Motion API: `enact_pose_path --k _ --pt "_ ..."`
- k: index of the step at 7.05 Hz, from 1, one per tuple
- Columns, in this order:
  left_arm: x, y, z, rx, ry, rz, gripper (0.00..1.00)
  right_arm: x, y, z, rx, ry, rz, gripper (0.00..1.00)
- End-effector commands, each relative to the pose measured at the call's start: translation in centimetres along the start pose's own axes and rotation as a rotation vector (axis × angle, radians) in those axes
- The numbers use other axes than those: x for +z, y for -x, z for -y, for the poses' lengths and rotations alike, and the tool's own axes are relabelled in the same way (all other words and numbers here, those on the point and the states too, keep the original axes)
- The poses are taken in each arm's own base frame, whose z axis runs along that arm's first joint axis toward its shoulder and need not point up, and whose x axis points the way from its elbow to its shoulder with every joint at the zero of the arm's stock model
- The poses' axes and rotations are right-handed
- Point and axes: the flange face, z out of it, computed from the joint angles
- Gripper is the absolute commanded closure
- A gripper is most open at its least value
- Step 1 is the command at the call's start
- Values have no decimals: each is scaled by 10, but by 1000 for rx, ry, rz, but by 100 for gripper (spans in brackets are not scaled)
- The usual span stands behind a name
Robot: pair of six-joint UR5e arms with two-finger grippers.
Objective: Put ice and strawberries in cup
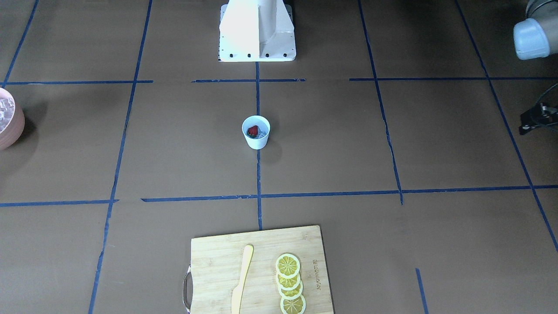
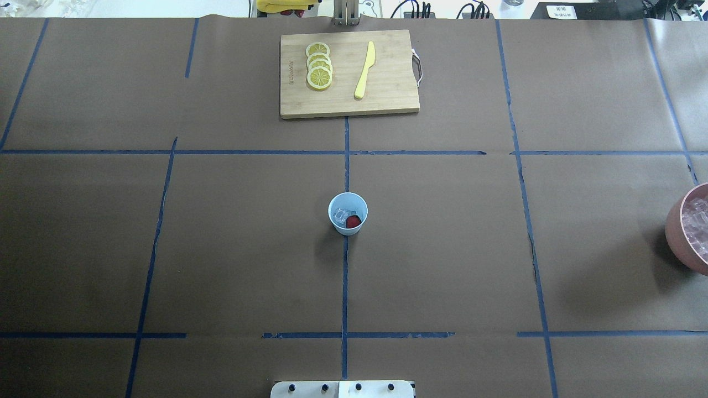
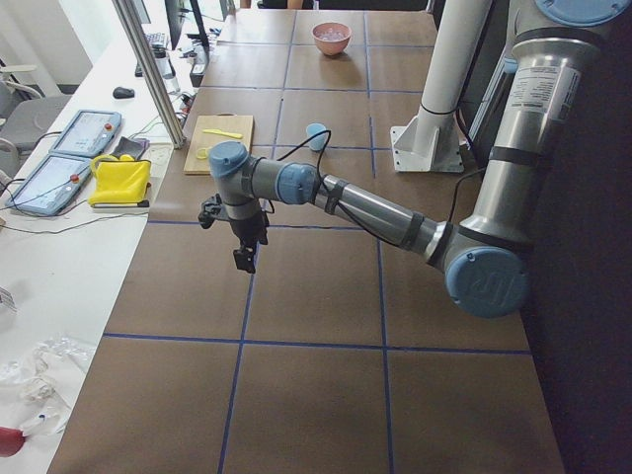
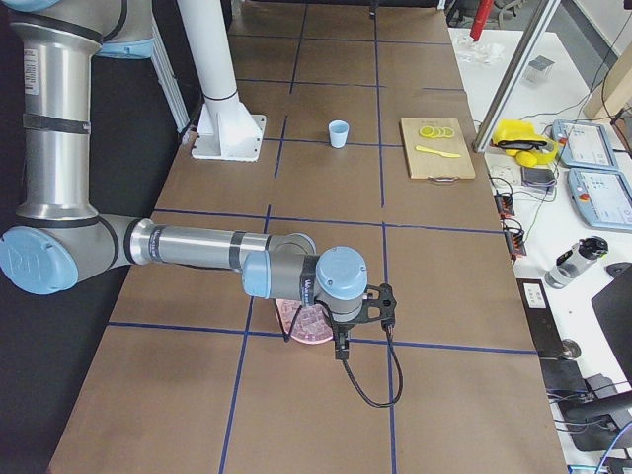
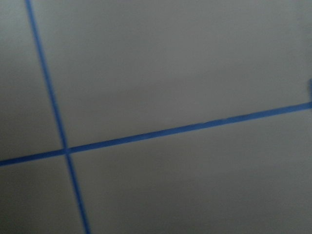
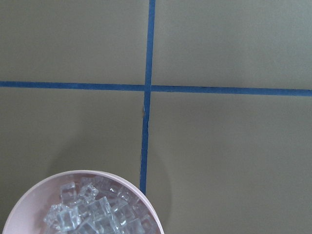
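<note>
The white cup (image 1: pixel 256 138) stands at the table's middle on a blue tape line; it also shows in the overhead view (image 2: pixel 358 205). In it lie the red strawberry (image 1: pixel 252 130) and clear ice cubes (image 2: pixel 341 213). More ice (image 6: pixel 92 214) fills the pink bowl (image 6: pixel 146 202) at the table's right end (image 2: pixel 676 232). My right gripper (image 4: pixel 342 348) hangs just past that bowl. My left gripper (image 3: pixel 243 260) hangs over bare table near the left end, far from the cup. Neither wrist view shows fingers; the left gripper is open, but I cannot tell whether the right gripper is open or shut.
A wooden cutting board (image 2: pixel 387 99) lies at the far side, with several yellow lemon slices (image 2: pixel 319 65) and a yellow knife (image 2: pixel 364 70) on it. The robot's white base (image 1: pixel 257 35) stands behind the cup. Blue tape lines cross the brown table.
</note>
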Motion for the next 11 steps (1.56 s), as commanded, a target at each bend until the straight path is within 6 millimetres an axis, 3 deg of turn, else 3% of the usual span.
enact_pose_path --k 1,3,6,11 --pt "24 105 -69 -41 35 -52 0 -1 1 4 68 -61 4 0" --pt "36 120 -105 -95 26 -124 0 -1 2 4 66 -63 7 0" --pt "40 132 -124 -85 -17 -114 0 -3 4 4 62 -66 9 1" --pt "25 149 -135 -97 -86 -103 0 -5 5 5 58 -70 7 0"
